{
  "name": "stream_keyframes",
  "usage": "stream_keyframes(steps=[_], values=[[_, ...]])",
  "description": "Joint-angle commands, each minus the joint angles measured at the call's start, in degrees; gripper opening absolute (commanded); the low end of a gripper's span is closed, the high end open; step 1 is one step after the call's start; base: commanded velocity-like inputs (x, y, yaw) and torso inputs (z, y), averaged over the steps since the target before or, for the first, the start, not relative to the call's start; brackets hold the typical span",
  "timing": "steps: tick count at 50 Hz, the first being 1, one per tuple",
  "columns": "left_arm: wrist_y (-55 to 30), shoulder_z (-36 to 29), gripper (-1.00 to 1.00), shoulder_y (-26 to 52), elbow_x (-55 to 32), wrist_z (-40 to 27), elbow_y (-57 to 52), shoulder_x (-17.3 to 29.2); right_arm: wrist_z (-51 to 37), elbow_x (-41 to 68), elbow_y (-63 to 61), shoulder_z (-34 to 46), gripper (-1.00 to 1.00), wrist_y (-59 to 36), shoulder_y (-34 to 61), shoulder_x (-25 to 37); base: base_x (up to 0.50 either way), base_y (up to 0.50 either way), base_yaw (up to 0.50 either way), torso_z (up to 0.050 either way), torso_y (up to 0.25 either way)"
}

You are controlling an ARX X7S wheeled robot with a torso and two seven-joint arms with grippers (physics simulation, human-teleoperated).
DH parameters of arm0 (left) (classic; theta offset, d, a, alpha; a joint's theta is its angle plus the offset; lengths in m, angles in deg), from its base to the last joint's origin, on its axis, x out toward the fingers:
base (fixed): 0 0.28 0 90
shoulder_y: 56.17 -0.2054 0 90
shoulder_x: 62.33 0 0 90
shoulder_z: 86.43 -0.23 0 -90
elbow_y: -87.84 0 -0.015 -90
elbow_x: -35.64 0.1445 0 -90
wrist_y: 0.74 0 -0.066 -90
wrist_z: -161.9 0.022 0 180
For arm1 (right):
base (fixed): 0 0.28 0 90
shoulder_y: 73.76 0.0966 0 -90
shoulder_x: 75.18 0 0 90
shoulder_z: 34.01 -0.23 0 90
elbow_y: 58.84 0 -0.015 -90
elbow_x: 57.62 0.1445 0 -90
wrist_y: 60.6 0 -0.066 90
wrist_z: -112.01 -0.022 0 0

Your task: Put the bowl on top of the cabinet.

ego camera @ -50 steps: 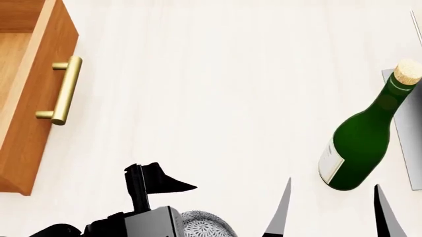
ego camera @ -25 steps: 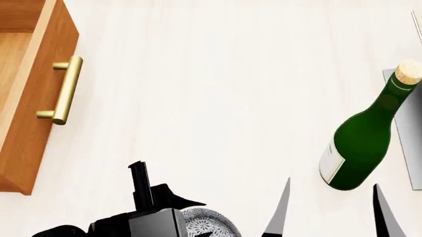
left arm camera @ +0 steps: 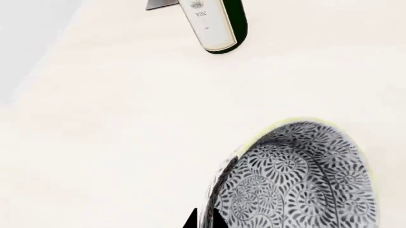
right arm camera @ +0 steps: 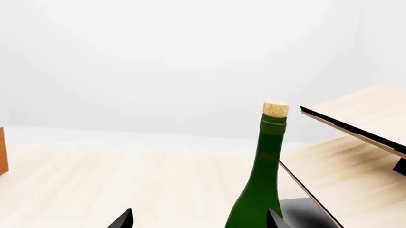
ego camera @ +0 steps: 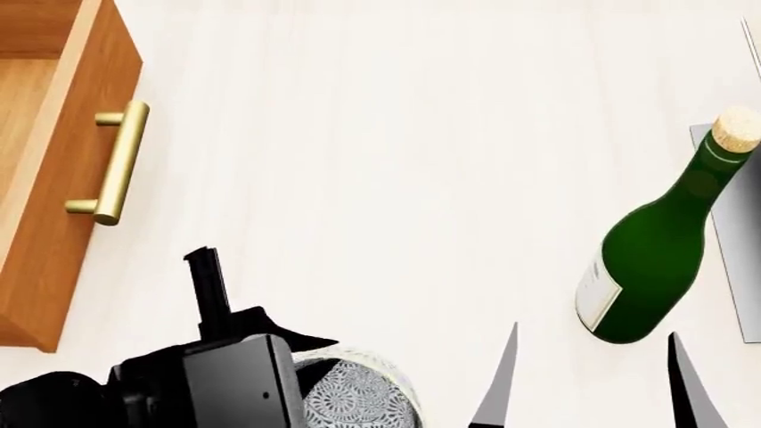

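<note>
I've got the left gripper (ego camera: 256, 334) over the bowl (ego camera: 351, 397) at bottom centre, pinching its rim I think, can't confirm; cabinet (ego camera: 53, 178) upper left; right gripper (ego camera: 589, 383) apart, idle.

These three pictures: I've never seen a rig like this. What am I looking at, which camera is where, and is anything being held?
It is a simulated two-armed robot. The head view looks down over a pale table. At its near edge the left gripper is at the patterned bowl; whether it grips it cannot be told. The two grey blades are the right gripper, open and empty. A corked green bottle stands on the right, the orange-brown cabinet with its brass handle on the left. The left wrist camera shows the bowl close up. The right wrist camera shows the bottle beside a slanted wooden rack.
</note>
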Motion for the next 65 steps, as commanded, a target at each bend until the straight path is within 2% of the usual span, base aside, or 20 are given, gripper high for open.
stream_keyframes(steps=[1,6,14,20,23,25,26,28,36,40,41,46,52,59,65], values=[[-6.18,9.14,-1.00,4.13,-2.58,-1.88,-5.74,0.25,-0.17,-0.08,-0.16,0.16,1.00,0.12,-0.12,0.31,0.00,0.00,0.00,0.000,0.000],[-2.97,12.60,-1.00,5.18,-3.46,-1.81,-6.13,0.58,-0.22,0.08,-0.02,0.07,1.00,0.25,-0.07,0.45,0.00,0.00,0.00,0.000,0.000],[-8.97,16.53,-1.00,9.86,-6.12,-1.68,-6.51,-0.53,-0.28,0.34,0.17,-0.02,1.00,0.24,0.18,0.66,0.00,0.00,0.00,0.000,0.000],[-12.00,21.85,-1.00,13.35,-8.03,-2.85,-6.05,-1.97,-0.26,0.60,0.35,-0.06,1.00,0.39,0.25,0.82,0.00,0.00,0.00,0.000,0.000],[-13.83,27.08,-1.00,15.56,-10.00,-4.23,-4.74,-4.05,-0.31,0.62,0.39,-0.04,1.00,0.50,0.24,0.86,0.00,0.00,0.00,0.000,0.000],[-13.85,27.08,-1.00,15.59,-10.03,-4.26,-4.75,-4.05,-0.34,0.63,0.39,-0.01,1.00,0.51,0.24,0.89,0.00,0.00,0.00,0.000,0.000],[-14.85,31.20,-1.00,16.80,-11.57,-5.44,-3.37,-6.02,-0.37,0.56,0.41,0.05,1.00,0.52,0.26,0.89,0.00,0.00,0.00,0.000,0.000],[-15.94,35.45,-1.00,18.69,-12.46,-7.48,-2.03,-8.12,-0.42,0.52,0.42,0.13,1.00,0.47,0.31,0.90,0.00,0.00,0.00,0.000,0.000],[-21.44,47.10,-1.00,25.27,-14.99,-13.01,3.32,-13.30,-0.59,0.30,0.14,0.47,1.00,0.33,0.19,1.01,0.00,0.00,0.00,0.000,0.000],[-21.43,47.08,-1.00,25.30,-15.09,-13.09,3.33,-13.27,-0.66,0.33,0.14,0.52,1.00,0.34,0.20,1.07,0.00,0.00,0.00,0.000,0.000],[-21.43,50.78,-1.00,28.18,-14.28,-15.40,7.32,-14.40,-0.75,0.26,-0.08,0.50,1.00,0.23,0.10,1.10,0.00,0.00,0.00,0.000,0.000],[-21.93,55.29,-1.00,33.04,-13.40,-18.07,13.42,-15.27,-0.84,0.20,-0.16,0.66,1.00,0.16,0.03,1.18,0.00,0.00,0.00,0.000,0.000],[-19.99,57.42,-1.00,36.63,-10.15,-21.45,22.89,-15.36,-0.97,0.03,-0.28,0.86,1.00,0.20,-0.12,1.28,0.00,0.00,0.00,0.000,0.000],[-13.91,59.68,-1.00,40.29,-6.64,-24.05,34.25,-14.67,-1.04,0.03,-0.02,1.04,1.00,0.14,0.08,1.35,0.00,0.00,0.00,0.000,0.000],[-10.58,59.65,-1.00,41.86,-4.10,-25.81,40.45,-13.77,-1.12,-0.17,0.17,1.30,1.00,0.33,0.06,1.42,0.00,0.00,0.00,0.000,0.000]])
